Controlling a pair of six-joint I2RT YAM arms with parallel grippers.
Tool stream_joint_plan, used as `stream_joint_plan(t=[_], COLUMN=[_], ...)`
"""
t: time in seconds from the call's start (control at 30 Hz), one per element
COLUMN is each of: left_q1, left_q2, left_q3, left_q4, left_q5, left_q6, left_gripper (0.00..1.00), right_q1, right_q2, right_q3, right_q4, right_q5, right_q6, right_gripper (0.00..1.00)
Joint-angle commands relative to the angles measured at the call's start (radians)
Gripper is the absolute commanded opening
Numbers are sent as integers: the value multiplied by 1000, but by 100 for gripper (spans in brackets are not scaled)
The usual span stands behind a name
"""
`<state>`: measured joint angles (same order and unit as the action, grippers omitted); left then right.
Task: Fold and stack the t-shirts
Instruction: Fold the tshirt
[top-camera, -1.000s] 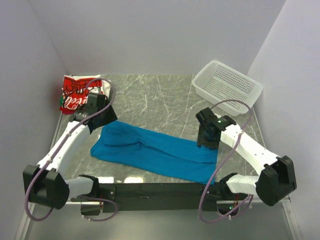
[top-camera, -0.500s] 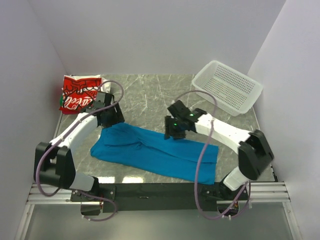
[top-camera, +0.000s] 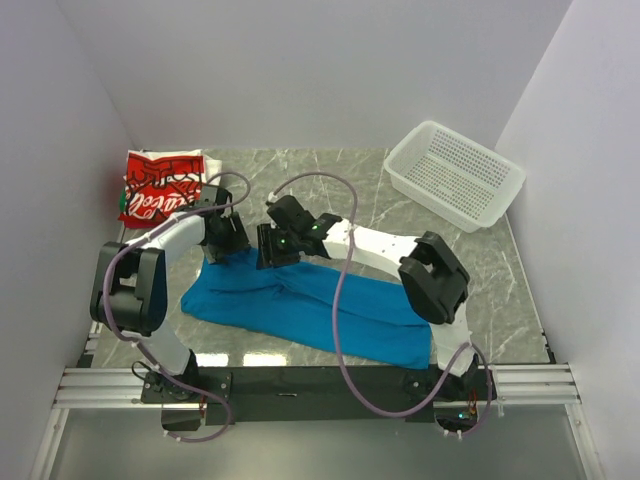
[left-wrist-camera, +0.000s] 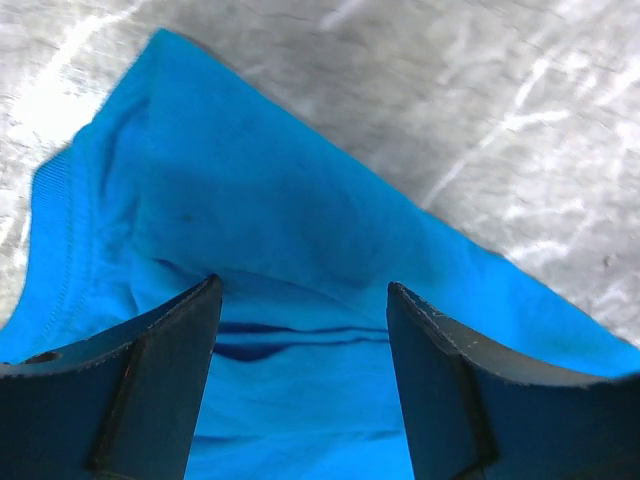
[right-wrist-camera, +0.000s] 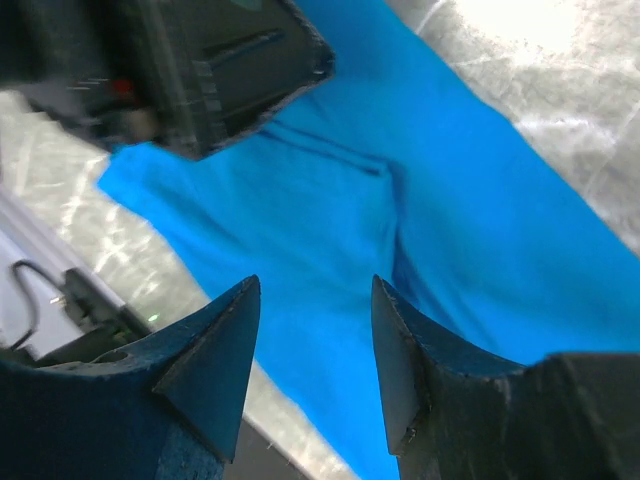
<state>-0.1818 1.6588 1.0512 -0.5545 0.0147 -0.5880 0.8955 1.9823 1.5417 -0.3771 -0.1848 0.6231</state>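
Note:
The bright-blue t-shirt (top-camera: 330, 310) lies as a long, wrinkled band across the near half of the marble table (top-camera: 330, 190). My left gripper (top-camera: 228, 245) and right gripper (top-camera: 272, 250) hover side by side over the shirt's far-left end. In the left wrist view the left gripper (left-wrist-camera: 303, 288) is open, with blue cloth (left-wrist-camera: 280, 200) and its ribbed hem under the gap, not pinched. The right gripper (right-wrist-camera: 315, 290) is also open above the blue cloth (right-wrist-camera: 480, 200), holding nothing. The folded red-and-white t-shirt (top-camera: 155, 190) sits in the far-left corner.
A white perforated basket (top-camera: 455, 172) stands at the far right corner. The left arm's wrist housing (right-wrist-camera: 200, 60) shows close to the right gripper. The table's near edge and black rail (right-wrist-camera: 60, 310) lie just past the shirt. White walls enclose three sides.
The right arm has swung from the shirt's right end across to its left end, beside the left gripper. The left gripper has shifted slightly right over the cloth and opened a little wider.

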Motion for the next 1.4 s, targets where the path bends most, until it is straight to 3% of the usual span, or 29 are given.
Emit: stream_joint_plan(t=[0.0, 0.47, 0.77, 0.97, 1.1, 1.37], left_q1=[16, 30, 41, 56, 67, 84], left_q2=[16, 30, 13, 10, 16, 32], left_q3=[15, -31, -42, -65, -76, -74], left_q4=[24, 18, 7, 16, 24, 25], left_q5=[34, 53, 50, 53, 59, 57], left_q6=[-1, 7, 22, 30, 34, 50], left_gripper=[73, 73, 73, 73, 73, 73], right_q1=[11, 37, 52, 66, 79, 137], right_q2=[53, 136, 187, 155, 109, -14], right_q3=[41, 41, 55, 38, 3, -121], right_q4=[47, 139, 158, 173, 191, 253], right_q5=[15, 59, 74, 116, 116, 102], right_q6=[-23, -65, -71, -91, -109, -175], right_gripper=[55, 54, 48, 31, 12, 7])
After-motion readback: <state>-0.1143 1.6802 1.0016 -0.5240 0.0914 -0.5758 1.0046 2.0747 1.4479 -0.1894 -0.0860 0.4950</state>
